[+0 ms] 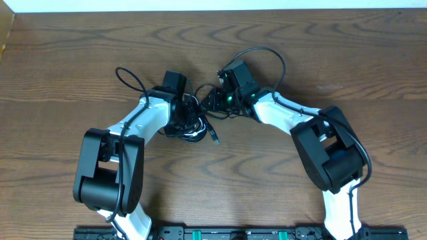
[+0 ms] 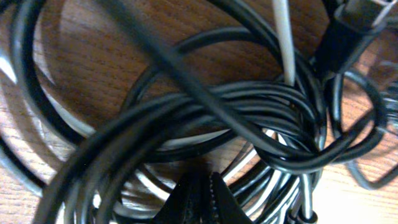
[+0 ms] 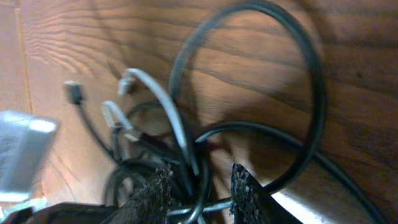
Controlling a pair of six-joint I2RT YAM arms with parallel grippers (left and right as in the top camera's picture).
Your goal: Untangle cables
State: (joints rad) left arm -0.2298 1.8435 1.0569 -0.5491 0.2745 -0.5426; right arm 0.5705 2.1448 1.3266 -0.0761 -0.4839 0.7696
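A: Overhead: cables (image 1: 192, 128) bunched in one tangle mid tabletop (image 1: 67, 73), both arms meeting over it.
B: Yep. The left end effector (image 1: 185, 119) is on the tangle, the right end effector (image 1: 212, 100) at its upper right edge.
A: Left wrist?
B: Left one clenched, its fingertips (image 2: 214, 199) together. Knotted black loops right ahead, white cord (image 2: 285, 43) crossing them. Can't tell if a strand is pinched.
A: Right wrist?
B: Released, its fingers (image 3: 152, 193) parted, black and white strands running through the gap.
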